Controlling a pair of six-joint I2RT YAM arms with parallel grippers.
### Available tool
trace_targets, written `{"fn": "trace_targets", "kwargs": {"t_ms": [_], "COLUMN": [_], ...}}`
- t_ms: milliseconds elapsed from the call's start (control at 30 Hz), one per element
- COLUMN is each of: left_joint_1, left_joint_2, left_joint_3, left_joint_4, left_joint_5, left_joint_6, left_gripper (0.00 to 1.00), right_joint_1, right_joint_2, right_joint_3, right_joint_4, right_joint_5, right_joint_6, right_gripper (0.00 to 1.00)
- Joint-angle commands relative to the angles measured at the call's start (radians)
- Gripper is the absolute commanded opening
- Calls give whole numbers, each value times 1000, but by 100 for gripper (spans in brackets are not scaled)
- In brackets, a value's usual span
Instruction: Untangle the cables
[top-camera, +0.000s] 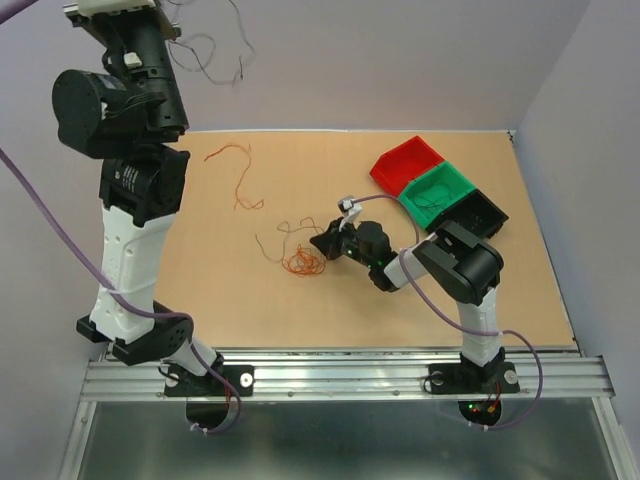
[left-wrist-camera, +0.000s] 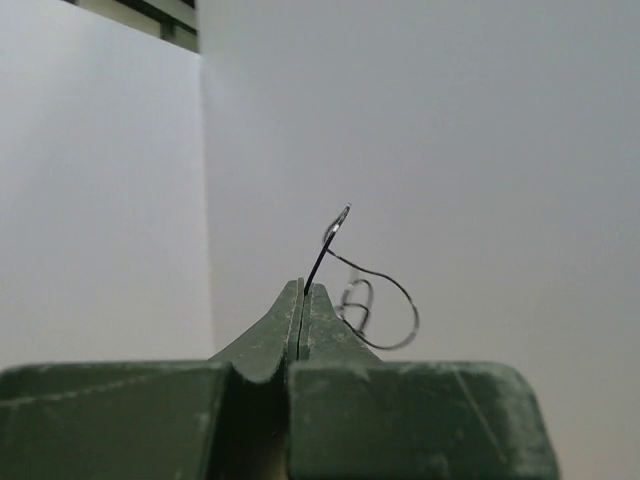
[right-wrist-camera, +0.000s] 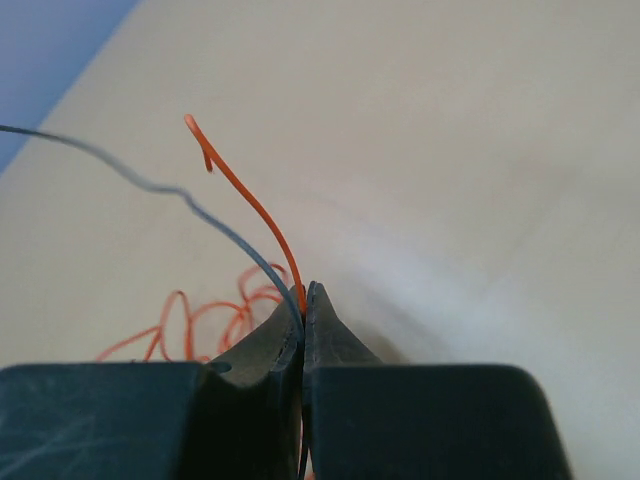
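Pinching is recorded at both hands. The left hand (left-wrist-camera: 303, 298) is pressed together on a thin black cable (left-wrist-camera: 385, 290) and held high above the desk (top-camera: 200, 290), presumably so its curls hang free of the rest; the right hand (right-wrist-camera: 303, 297) is closed low at the tangle (top-camera: 300, 262), where an orange cable (right-wrist-camera: 245, 195) and a dark grey cable (right-wrist-camera: 150, 185) appear caught between its tips, likely for drawing a strand out; one orange strand (top-camera: 238, 175) is seen lying apart, judged separated; the red, green and black bins (top-camera: 400, 165) at the right are taken as sorting places.
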Motion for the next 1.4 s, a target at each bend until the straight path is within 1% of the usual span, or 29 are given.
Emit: {"fn": "trace_targets", "kwargs": {"t_ms": [0, 33, 67, 167, 200, 233, 267, 300, 333, 367, 433, 467, 500, 533, 600, 700, 733, 800, 833, 867, 933, 967, 1033, 1200, 1300, 1367], "left_joint_1": [-2, -2, -2, -2, 0, -2, 0, 0, -2, -2, 0, -2, -2, -2, -2, -2, 0, -2, 0, -2, -2, -3, -9, -18, -23, -23], "left_joint_2": [-120, -174, -197, -245, -252, -274, -286, -297, -307, -321, -332, -341, -349, -355, -393, -465, -497, -516, -522, -525, -522, -513, -501, -458, -447, -449], "left_joint_3": [-79, -169, -212, -303, -318, -368, -395, -418, -442, -473, -495, -504, -527, -545, -620, -764, -800, -887, -912, -951, -982, -1007, -1022, -1070, -1108, -1127], "left_joint_4": [218, 218, 223, 200, 160, 155, 151, 145, 132, 117, 47, 23, 2, -33, -52, -43, -34, -29, -24, -24, -24, -24, -23, -3, 16, 23], "left_joint_5": [-124, -95, -81, -39, -13, 20, 39, 57, 86, 109, 154, 192, 212, 234, 298, 390, 447, 499, 527, 603, 675, 736, 780, 850, 881, 901], "left_joint_6": [123, 112, 104, 69, 52, 46, 34, 23, 0, -15, -47, -85, -103, -116, -158, -207, -218, -247, -274, -285, -308, -311, -319, -317, -324, -327], "left_gripper": [0, 0, 0, 0, 0, 0, 0, 0, 0, 0, 0, 0, 0, 0, 0, 0, 0, 0, 0, 0, 0, 0, 0, 0, 0, 0], "right_joint_1": [7, 6, 7, 9, 11, 12, 14, 17, 21, 24, 27, 26, 26, 26, 26, 26, 26, 26, 26, 26, 26, 26, 26, 26, 26, 27], "right_joint_2": [5, 7, 1, -24, -33, -35, -41, -50, -76, -96, -136, -181, -203, -226, -294, -389, -412, -465, -520, -547, -626, -648, -708, -746, -716, -699], "right_joint_3": [-59, -62, -66, -68, -69, -69, -71, -71, -80, -85, -98, -97, -95, -97, -105, -135, -144, -166, -172, -181, -200, -203, -206, -148, -79, -27], "right_joint_4": [-35, -39, -42, -68, -78, -81, -88, -88, -88, -97, -117, -138, -185, -203, -242, -281, -292, -321, -328, -335, -353, -361, -378, -401, -399, -394], "right_joint_5": [191, 190, 187, 175, 132, 113, 90, 66, 50, 52, 52, 52, 46, 31, 10, -29, -39, -55, -65, -62, -37, -31, -11, 24, 6, -32], "right_joint_6": [75, 78, 76, 67, 41, 27, 11, -11, -44, -57, -92, -105, -118, -147, -170, -209, -215, -226, -238, -241, -252, -256, -272, -293, -306, -304], "right_gripper": [1, 1, 0, 1, 1, 6, 17, 35, 66, 75, 85, 91, 93, 94, 97, 98, 99, 99, 99, 99, 100, 100, 100, 100, 100, 100]}}
